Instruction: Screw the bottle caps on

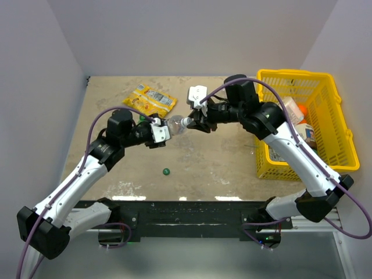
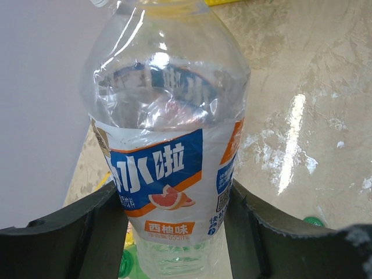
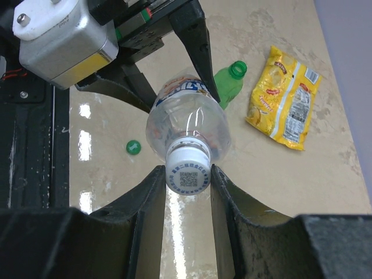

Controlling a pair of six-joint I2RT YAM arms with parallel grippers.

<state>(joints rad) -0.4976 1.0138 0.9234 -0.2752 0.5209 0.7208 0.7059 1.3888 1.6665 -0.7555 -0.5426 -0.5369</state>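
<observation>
Near the snack packet, a cap is being screwed on.
Bottle clamped in left gripper, cap pinched in right gripper; a tightening twist is probably needed.

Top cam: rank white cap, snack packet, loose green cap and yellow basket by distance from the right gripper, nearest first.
1. White cap: between the right gripper's fingers, on the clear bottle's neck.
2-3. Snack packet, back-left, and green cap, toward the arm bases: too close to call.
4. Yellow basket: far right.
</observation>
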